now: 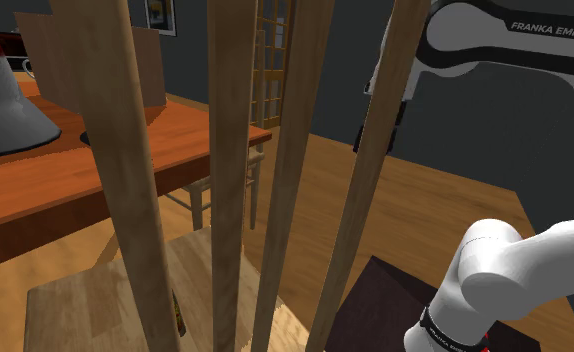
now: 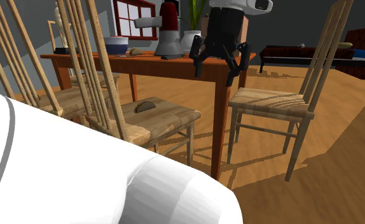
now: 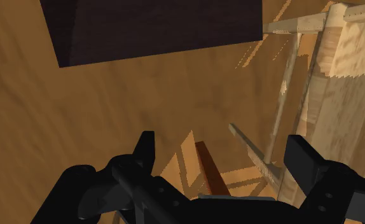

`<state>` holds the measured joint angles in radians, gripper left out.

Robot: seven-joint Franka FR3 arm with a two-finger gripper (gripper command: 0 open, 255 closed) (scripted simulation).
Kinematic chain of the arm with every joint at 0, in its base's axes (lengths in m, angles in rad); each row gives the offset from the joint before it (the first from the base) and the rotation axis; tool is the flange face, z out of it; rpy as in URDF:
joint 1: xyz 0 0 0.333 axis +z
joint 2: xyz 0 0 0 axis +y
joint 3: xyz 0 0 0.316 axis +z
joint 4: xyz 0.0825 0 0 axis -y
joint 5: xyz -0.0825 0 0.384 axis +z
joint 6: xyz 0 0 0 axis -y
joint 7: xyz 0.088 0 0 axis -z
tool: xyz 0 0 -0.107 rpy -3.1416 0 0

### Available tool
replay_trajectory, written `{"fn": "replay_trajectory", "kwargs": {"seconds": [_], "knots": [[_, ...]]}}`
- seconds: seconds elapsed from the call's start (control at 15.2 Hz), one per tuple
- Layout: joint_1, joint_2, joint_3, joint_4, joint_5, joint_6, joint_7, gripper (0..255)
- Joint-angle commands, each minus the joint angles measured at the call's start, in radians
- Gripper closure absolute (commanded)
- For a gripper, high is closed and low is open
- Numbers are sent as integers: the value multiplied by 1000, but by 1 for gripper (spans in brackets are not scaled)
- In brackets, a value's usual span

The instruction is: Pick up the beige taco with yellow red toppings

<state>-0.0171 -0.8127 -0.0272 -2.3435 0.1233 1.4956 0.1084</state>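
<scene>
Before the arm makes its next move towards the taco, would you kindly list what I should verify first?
1. The tool is open: ok; its fingers stand apart with nothing between them.
2. The taco is located: ok; it lies on a chair seat.
3. The tool is over the taco: not ok; it hangs by the table, higher than the taco and towards the second exterior view's right.
4. The tool is aimed at the taco: not ok; the wrist view faces the floor.
5. The approach path is free: cannot tell; the back slats stand close beside the taco.
</scene>
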Motion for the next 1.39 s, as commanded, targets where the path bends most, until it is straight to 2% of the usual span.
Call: {"fn": "replay_trajectory", "kwargs": {"seconds": [0.0, 0.73, 1.06, 1.32], "knots": [[0, 0, 0, 0, 0, 0, 0, 0], [60, 149, 255, -20, 132, 233, 247, 0], [72, 272, 371, 25, 153, 341, 361, 0], [70, 391, 463, 84, 139, 421, 461, 0]]}}
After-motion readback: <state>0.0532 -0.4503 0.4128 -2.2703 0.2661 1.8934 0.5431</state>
